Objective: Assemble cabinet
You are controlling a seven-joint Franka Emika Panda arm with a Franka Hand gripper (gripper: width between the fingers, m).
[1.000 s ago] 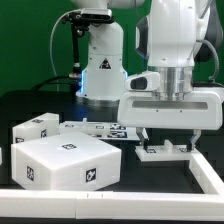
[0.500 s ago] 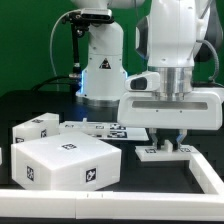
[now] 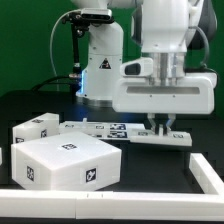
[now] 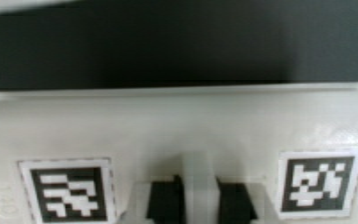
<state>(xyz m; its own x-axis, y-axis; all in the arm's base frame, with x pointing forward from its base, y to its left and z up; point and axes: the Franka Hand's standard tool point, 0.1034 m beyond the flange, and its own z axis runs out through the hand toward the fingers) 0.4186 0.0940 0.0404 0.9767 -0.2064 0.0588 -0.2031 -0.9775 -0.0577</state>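
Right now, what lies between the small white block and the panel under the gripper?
The marker board lies flat between the small block and the panel; the exterior view shows it.

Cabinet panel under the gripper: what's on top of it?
The gripper sits on top, shut on the middle of the cabinet panel. One square tag lies on each side of it. The exact spot it pinches is a small upright tab, and the panel's underside is hidden.

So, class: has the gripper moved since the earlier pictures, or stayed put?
Yes. Against the fixed marker board, the gripper has risen and shifted slightly toward the exterior view's left, its jaws now closed on the small white cabinet part.
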